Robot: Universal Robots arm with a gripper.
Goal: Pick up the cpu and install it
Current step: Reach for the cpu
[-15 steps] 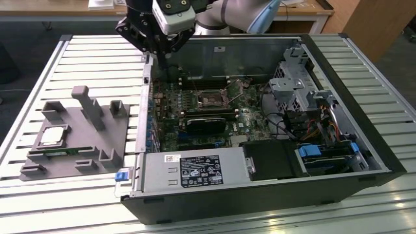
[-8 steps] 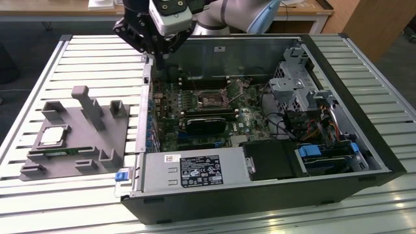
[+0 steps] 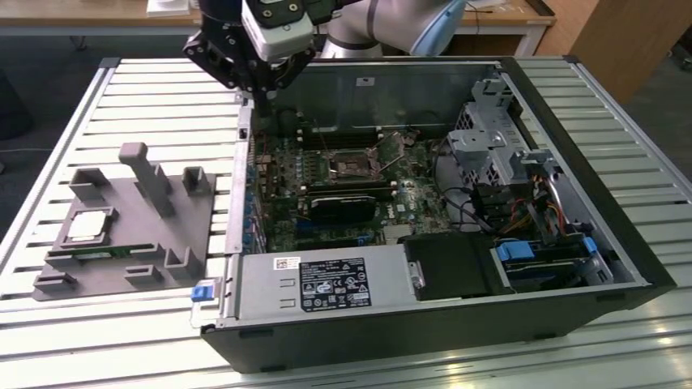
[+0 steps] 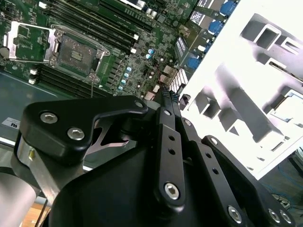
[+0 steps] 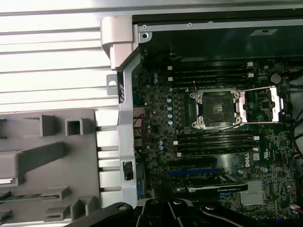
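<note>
Slatted metal table carries an open computer case. A grey tray sits at the exterior view's left. The cpu lies flat in the tray beside a green memory stick. The gripper hangs over the case wall on the tray side, well apart from the cpu. The socket on the board is uncovered.

Second wrist view: fingers meet at the tips with nothing between them. The socket is bare, its frame flipped back.

First wrist view: the tray lies just beside the case wall. The socket is bare.
</note>
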